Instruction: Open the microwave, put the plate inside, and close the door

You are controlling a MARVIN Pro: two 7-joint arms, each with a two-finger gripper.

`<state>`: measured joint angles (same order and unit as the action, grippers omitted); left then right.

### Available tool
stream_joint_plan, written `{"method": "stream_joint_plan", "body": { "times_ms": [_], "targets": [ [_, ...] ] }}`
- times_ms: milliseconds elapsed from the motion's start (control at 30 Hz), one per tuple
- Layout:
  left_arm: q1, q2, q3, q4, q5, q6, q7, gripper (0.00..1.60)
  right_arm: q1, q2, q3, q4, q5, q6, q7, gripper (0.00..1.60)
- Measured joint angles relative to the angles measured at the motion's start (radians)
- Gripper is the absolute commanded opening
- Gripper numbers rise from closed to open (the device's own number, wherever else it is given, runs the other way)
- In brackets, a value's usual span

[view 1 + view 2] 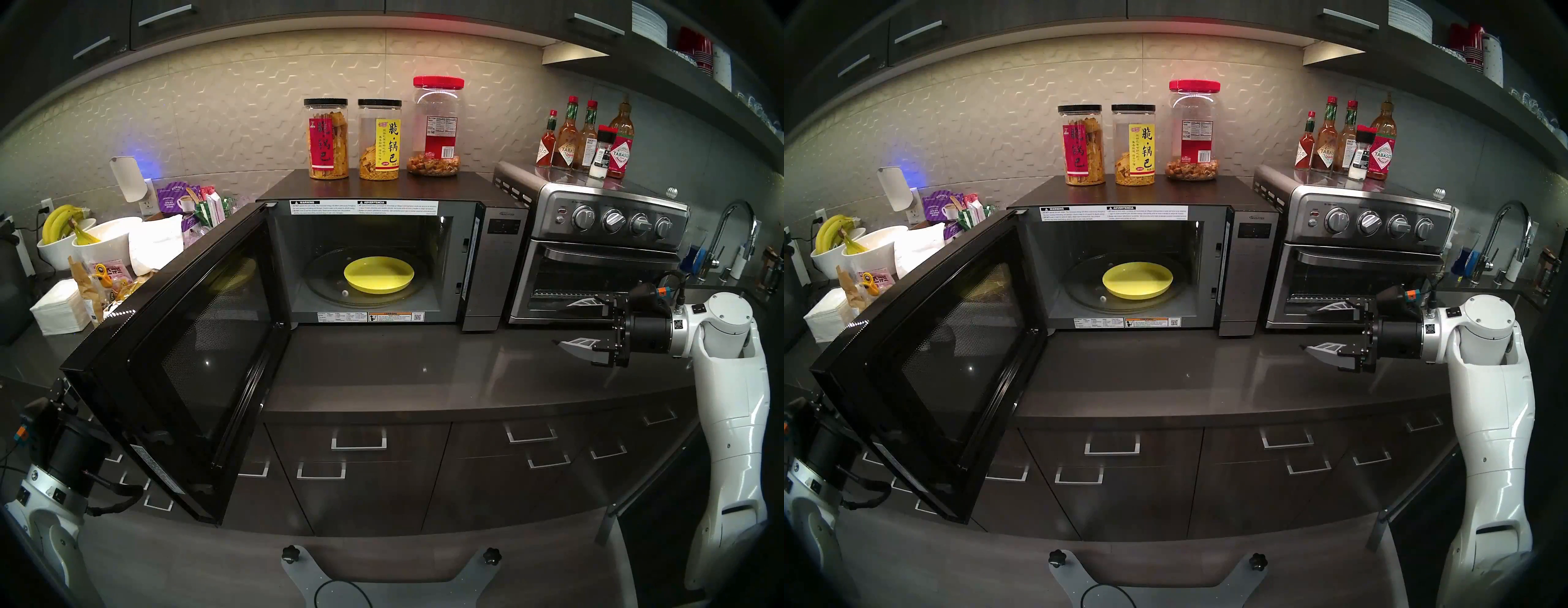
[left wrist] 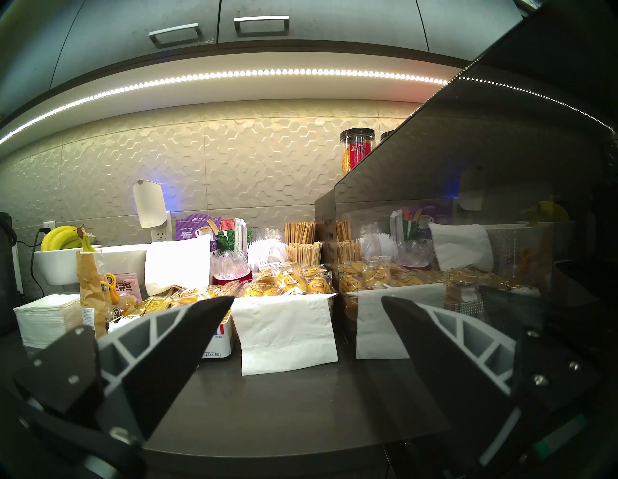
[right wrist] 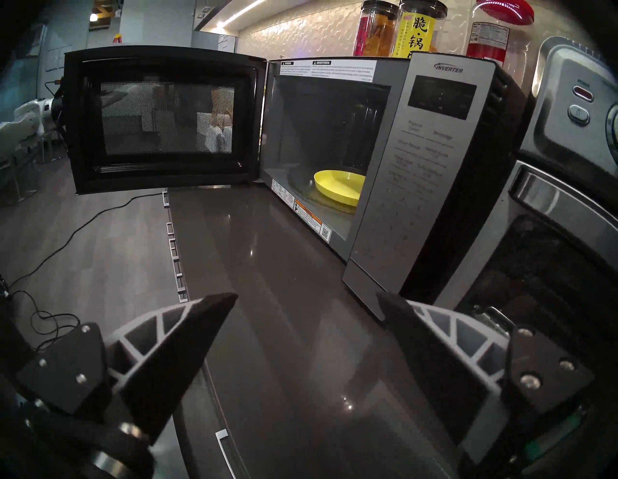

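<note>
The microwave (image 1: 494, 263) stands on the counter with its door (image 1: 182, 352) swung wide open to the left, mesh inner side facing me. The yellow plate (image 1: 379, 275) lies flat on the glass turntable inside, also visible in the right wrist view (image 3: 337, 187). My right gripper (image 1: 558, 327) hovers open and empty over the counter in front of the toaster oven, well right of the microwave opening, pointing left. My left gripper (image 2: 307, 297) is open and empty, low behind the door's outer glass (image 2: 468, 200). In the head views the door hides its fingers.
A steel toaster oven (image 1: 594, 271) sits right of the microwave with sauce bottles (image 1: 585, 140) on top. Three jars (image 1: 329, 140) stand on the microwave. Banana bowls (image 1: 63, 229), napkins and snack packets (image 2: 284, 287) crowd the counter to the left. A faucet (image 1: 734, 237) is far right.
</note>
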<state>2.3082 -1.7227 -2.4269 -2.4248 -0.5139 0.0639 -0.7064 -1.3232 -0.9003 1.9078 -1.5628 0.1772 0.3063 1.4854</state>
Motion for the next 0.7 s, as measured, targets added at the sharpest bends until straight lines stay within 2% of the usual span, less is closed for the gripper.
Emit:
{"method": "stream_joint_plan", "body": {
  "times_ms": [700],
  "targets": [
    [-0.005,-0.004,-0.002,0.0,0.003,0.003,-0.005,1.6,0.006,0.006,-0.008,0.015,0.004,0.027,0.0,1.6]
  ]
}}
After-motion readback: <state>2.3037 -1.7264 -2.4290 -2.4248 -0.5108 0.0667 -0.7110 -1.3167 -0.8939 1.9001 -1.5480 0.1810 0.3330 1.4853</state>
